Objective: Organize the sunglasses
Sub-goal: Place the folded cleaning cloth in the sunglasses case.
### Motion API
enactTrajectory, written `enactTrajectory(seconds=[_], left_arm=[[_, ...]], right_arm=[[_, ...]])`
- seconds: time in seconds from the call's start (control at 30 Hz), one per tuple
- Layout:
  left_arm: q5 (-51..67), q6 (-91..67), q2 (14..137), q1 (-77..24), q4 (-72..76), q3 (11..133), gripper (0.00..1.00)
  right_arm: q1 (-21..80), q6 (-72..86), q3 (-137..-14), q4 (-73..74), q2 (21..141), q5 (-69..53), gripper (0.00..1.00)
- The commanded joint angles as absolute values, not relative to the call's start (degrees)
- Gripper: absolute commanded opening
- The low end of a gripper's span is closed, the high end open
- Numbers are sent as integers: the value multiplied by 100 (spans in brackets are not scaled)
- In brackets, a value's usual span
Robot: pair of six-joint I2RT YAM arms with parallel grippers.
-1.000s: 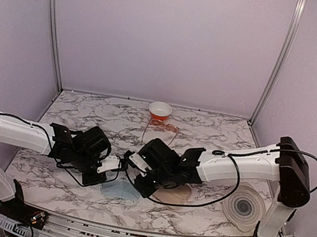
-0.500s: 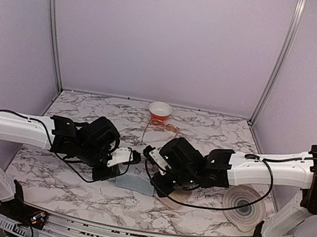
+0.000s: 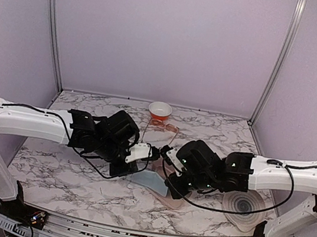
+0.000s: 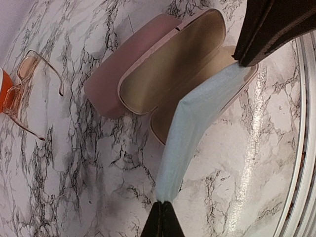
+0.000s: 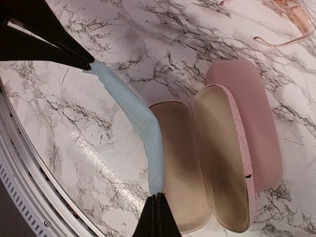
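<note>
One pair of sunglasses [image 4: 30, 81] with orange-brown lenses lies unfolded on the marble next to an orange bowl [image 3: 159, 110]; it also shows at the top edge of the right wrist view as the sunglasses [image 5: 291, 22]. A light blue cloth [image 4: 197, 123] is stretched between both grippers. My left gripper [image 4: 163, 203] is shut on one end of it. My right gripper [image 5: 157, 196] is shut on the other end, over an open pink case [image 5: 212, 158]. The cloth [image 3: 150, 180] hangs low between the two arms, above the case's near half.
The pink case's lid lies open right beside its base. A round ribbed pale dish [image 3: 244, 207] sits at the right near the front edge. Metal rails and lilac walls close in the table.
Both arms have carried the cloth to the right and farther from the front edge. The cloth now spans part of the open case; the left arm is more extended.
</note>
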State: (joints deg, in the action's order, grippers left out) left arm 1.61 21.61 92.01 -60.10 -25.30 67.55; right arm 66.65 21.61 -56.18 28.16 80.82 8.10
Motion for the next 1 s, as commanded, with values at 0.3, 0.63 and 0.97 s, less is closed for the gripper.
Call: enactTrajectory(seconds=[0.3, 0.63, 0.97], left_arm=[[961, 2301, 9373, -6130, -3193, 7153, 0], [1144, 2341, 9670, -6186, -3222, 7122, 0], [1102, 2565, 10100, -6187, -3223, 7404, 0]], right_arm=[[6920, 2482, -5226, 2964, 7377, 521, 0], [7145, 2812, -4879, 2993, 7282, 624, 0], [7146, 3141, -4574, 3060, 7224, 927, 0]])
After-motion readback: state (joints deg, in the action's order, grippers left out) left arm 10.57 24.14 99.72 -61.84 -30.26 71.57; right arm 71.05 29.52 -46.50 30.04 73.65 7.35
